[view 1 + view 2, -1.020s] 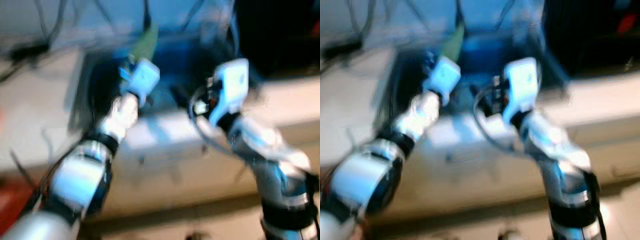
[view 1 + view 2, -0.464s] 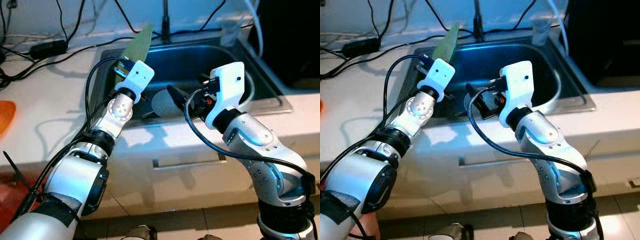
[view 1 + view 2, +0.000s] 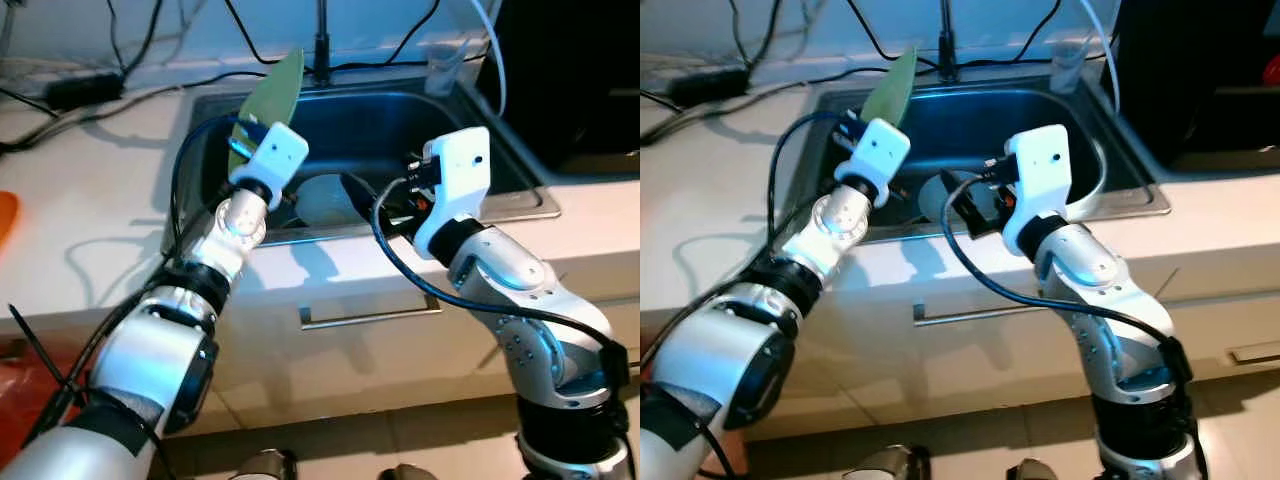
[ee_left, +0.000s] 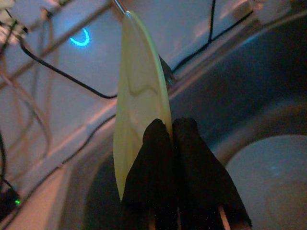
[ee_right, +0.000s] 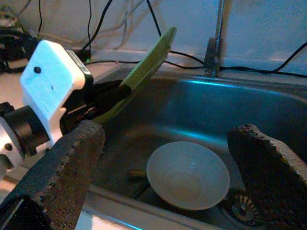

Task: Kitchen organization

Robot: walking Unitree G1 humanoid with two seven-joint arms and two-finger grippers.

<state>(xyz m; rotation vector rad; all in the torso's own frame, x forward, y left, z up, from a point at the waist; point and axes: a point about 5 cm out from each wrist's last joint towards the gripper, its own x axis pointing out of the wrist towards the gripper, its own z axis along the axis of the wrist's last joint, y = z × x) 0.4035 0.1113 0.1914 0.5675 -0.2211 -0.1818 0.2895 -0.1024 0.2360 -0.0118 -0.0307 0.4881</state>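
Note:
A pale green plate [image 3: 276, 84] stands tilted on edge above the left side of the steel sink [image 3: 523, 203]. My left gripper [image 4: 171, 127] is shut on its lower rim, both black fingers [image 5: 108, 93] pinching it. A grey bowl [image 5: 188, 175] lies upright on the sink floor near the drain, and it shows between the two arms [image 3: 318, 200]. My right gripper [image 5: 168, 135] is open above the sink's front edge, pointing at the bowl with nothing between its fingers.
A faucet [image 3: 322, 45] rises behind the sink, with a clear cup [image 3: 443, 68] to its right. Black cables and a power brick [image 3: 75, 90] lie on the white counter to the left. A dark appliance [image 3: 570, 70] stands on the right. A drawer handle [image 3: 365, 316] is below.
The oldest frames are smeared by camera motion and the picture is steady now. Both arms keep about the same pose over the sink, the plate still held.

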